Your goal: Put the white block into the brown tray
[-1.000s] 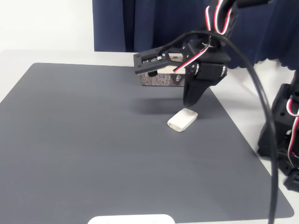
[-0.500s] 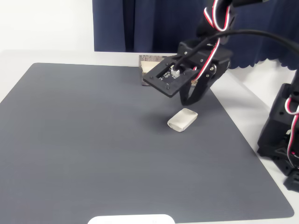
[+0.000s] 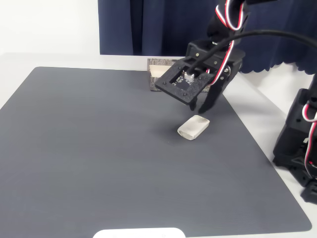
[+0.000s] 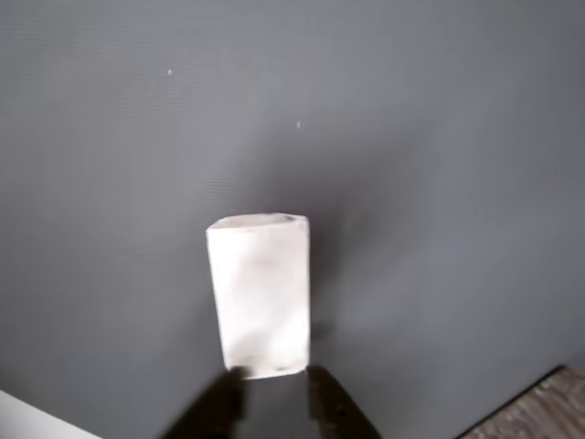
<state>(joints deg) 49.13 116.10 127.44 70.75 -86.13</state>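
Grey mat covers desk. Landmark: white block.
Black arm reaches down from upper right of block.
Brown tray behind block at mat's far edge, partly hidden by arm, apart from block.
Gripper hangs just behind block; in wrist view dark fingers sit at block's near end, slightly parted, released, grasping nothing.
Block lies flat on mat.

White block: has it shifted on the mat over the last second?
No. In the fixed view the white block lies at the same spot before the brown tray; the pincer alone moved.
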